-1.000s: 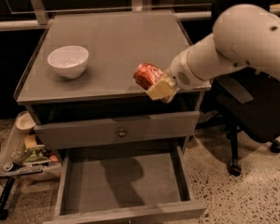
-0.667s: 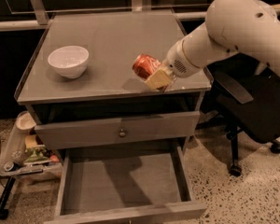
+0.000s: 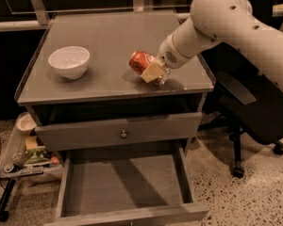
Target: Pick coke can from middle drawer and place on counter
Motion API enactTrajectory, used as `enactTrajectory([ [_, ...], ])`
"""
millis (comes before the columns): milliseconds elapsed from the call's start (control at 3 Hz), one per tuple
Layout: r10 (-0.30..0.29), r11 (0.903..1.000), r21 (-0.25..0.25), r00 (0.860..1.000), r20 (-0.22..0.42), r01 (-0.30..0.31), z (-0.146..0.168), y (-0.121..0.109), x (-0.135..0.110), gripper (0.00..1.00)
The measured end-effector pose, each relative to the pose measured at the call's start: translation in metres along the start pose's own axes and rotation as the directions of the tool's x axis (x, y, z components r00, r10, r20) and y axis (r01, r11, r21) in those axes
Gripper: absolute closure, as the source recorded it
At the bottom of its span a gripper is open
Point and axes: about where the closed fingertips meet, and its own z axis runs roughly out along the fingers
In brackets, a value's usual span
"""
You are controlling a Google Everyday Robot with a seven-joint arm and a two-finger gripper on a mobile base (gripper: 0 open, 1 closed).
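**Mia:** Where is the coke can [image 3: 140, 61]?

**Ben:** It is over the counter [image 3: 113, 36], closer to the front edge and the right edge. The end effector [image 3: 151, 70] is clamped on it.

**Mia:** Why is the can tipped over like that?

**Ben:** I think it is because the arm comes in at a slant from the right side. The can leans the opposite way to the wrist.

**Mia:** Is it touching the counter?

**Ben:** I cannot tell. Its shadow is right under it, so it looks low.

**Mia:** Is there room to put it down?

**Ben:** Yes, lots. The white bowl [image 3: 69, 61] sits well apart, near the left edge. The space between them is bare.

**Mia:** What could go wrong?

**Ben:** The front edge is near. The middle drawer [image 3: 122, 187] is open below it, with nothing inside. A tipped can might roll off and fall back in. I would stand it up first, a bit nearer the back edge.
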Motion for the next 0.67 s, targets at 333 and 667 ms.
enactTrajectory([
  [333,-0.015,0.9998,-0.014,1.0,-0.02,0.014,0.02,-0.014,-0.013,1.0],
  [667,-0.026,0.999,-0.038,0.999,-0.035,0.025,0.037,-0.018,-0.019,1.0],
])
